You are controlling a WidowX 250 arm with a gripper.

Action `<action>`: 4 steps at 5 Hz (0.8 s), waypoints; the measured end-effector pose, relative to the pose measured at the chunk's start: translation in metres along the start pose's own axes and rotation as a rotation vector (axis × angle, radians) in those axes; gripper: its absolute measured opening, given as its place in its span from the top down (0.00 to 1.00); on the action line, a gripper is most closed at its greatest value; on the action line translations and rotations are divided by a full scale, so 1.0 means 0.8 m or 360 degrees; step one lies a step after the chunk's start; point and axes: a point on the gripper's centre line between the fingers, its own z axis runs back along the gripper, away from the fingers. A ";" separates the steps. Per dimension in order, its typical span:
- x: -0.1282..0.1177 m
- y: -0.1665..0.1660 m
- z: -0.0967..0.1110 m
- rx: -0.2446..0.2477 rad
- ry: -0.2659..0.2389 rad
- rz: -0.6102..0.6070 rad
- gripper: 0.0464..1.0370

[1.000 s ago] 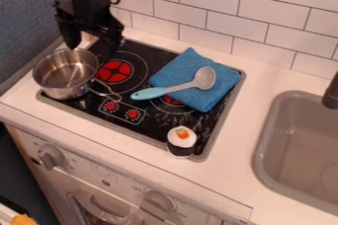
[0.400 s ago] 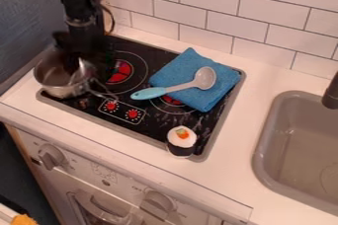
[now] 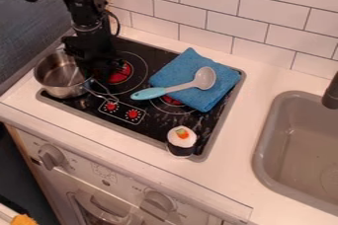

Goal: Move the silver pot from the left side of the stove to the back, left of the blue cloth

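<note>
Metal lay close by your black two-finger gripper point(image 3: 99, 67): it was the round, silver-coloured steel saucepan point(image 3: 61, 91), standing upright on the black toy hob point(image 3: 156, 129) near its left edge in the view. You had the gripper low over the pan's right side, where it hid part of the rim, so most of the pan lay to its left. Whether the two touched, you could not tell from this angle, nor whether the gripper was spread, pressed together or pinching anything.

The pan's thin metal handle point(image 3: 104, 94) ran from the rim toward the lower right of the view, its far end beside the control dials and below your gripper. That slanting line was the handle's long axis; the arm came down from the upper left, and the red burner point(image 3: 121, 74) lay just to the gripper's right.

Farther right, you had a folded blue cloth point(image 3: 188, 63) with a grey-headed spoon point(image 3: 204, 78) across it, its pale-blue grip pointing down and left, back toward the pan. A white-topped, black-sided toy sushi roll point(image 3: 182, 143) stood near the hob's front corner, well apart from the gripper.
</note>
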 end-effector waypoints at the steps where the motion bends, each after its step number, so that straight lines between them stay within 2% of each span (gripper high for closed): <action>1: -0.001 0.000 -0.001 0.0008 -0.0006 -0.0010 0.88; 2: -0.006 -0.001 0.000 0.0010 -0.0003 -0.0020 0.96; 4: -0.013 -0.003 0.003 0.0021 0.0048 -0.0072 0.96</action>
